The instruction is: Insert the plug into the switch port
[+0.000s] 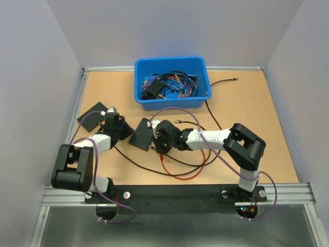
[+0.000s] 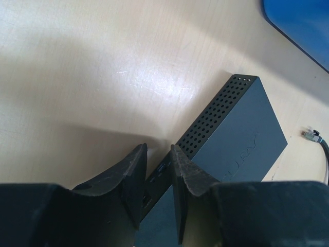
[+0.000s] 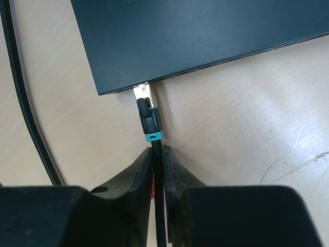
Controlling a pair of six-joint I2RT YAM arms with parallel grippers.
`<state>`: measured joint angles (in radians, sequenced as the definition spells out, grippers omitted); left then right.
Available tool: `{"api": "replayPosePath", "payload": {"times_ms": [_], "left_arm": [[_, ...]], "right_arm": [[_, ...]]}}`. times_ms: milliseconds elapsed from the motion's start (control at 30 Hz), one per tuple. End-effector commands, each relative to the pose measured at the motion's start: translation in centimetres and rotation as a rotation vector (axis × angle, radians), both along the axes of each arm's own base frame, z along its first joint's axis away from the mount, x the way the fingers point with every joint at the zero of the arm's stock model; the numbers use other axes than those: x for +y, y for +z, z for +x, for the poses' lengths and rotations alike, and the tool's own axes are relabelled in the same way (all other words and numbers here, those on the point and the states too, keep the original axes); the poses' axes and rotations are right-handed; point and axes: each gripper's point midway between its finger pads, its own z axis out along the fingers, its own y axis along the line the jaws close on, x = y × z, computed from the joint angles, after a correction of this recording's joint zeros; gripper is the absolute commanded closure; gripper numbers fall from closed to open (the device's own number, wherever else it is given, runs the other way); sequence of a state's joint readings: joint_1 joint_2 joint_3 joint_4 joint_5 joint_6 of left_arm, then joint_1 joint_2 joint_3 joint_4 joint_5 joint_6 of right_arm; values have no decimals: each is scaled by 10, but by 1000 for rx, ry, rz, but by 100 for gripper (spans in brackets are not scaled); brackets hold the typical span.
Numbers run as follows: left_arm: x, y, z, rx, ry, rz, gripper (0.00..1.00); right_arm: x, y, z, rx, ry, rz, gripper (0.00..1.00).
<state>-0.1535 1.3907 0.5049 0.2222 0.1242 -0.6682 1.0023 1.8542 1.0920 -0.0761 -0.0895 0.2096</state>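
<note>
The light wooden counter (image 1: 257,128) carries a blue plastic bin (image 1: 175,104) of tangled cables at the middle of its far edge. Two flat black network switches lie on the counter's left half. One switch (image 1: 92,117) sits near the left edge. The other, the central black switch (image 1: 140,135), lies between the two arms, well in from every edge.

The left jaws are clamped on the near end of the central black switch (image 2: 241,139), one finger on either side of it. The right jaws are pressed together on a thin black cable (image 3: 159,216), just behind its black plug with a teal band (image 3: 149,116). The plug's shiny tip touches the edge of the central black switch (image 3: 195,36). I cannot tell whether it sits inside a port.

The thin red cable (image 1: 187,177) lies looped on the counter toward the near edge, below the right arm. One end runs up under the right jaws, and its red-booted plug cannot be made out there.
</note>
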Motion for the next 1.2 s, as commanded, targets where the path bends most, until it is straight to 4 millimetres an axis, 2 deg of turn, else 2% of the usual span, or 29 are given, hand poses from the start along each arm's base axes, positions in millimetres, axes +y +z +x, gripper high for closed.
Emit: {"api": "replayPosePath", "payload": {"times_ms": [0, 200, 433, 600, 700, 800, 833, 1000, 1167], "left_arm": [[-2, -6, -14, 26, -11, -9, 63], [-1, -7, -19, 41, 7, -17, 63], [-3, -8, -30, 65, 43, -32, 63], [-9, -8, -34, 74, 36, -26, 63], [-18, -8, -37, 78, 11, -43, 63], [-32, -11, -38, 98, -18, -31, 63], [-41, -15, -44, 121, -35, -27, 64], [-50, -26, -49, 143, -47, -49, 64], [-60, -25, -57, 144, -46, -83, 65]], "right_arm": [[13, 12, 15, -55, -25, 21, 83], [20, 17, 19, -54, -43, 38, 88], [30, 31, 27, -49, -112, 81, 94], [38, 32, 32, -33, -174, 99, 98], [44, 26, 34, -20, -200, 97, 99], [47, 25, 39, -22, -231, 99, 99], [48, 25, 42, -27, -239, 101, 99], [48, 29, 46, -47, -248, 101, 99], [42, 32, 52, -78, -291, 93, 99]]}}
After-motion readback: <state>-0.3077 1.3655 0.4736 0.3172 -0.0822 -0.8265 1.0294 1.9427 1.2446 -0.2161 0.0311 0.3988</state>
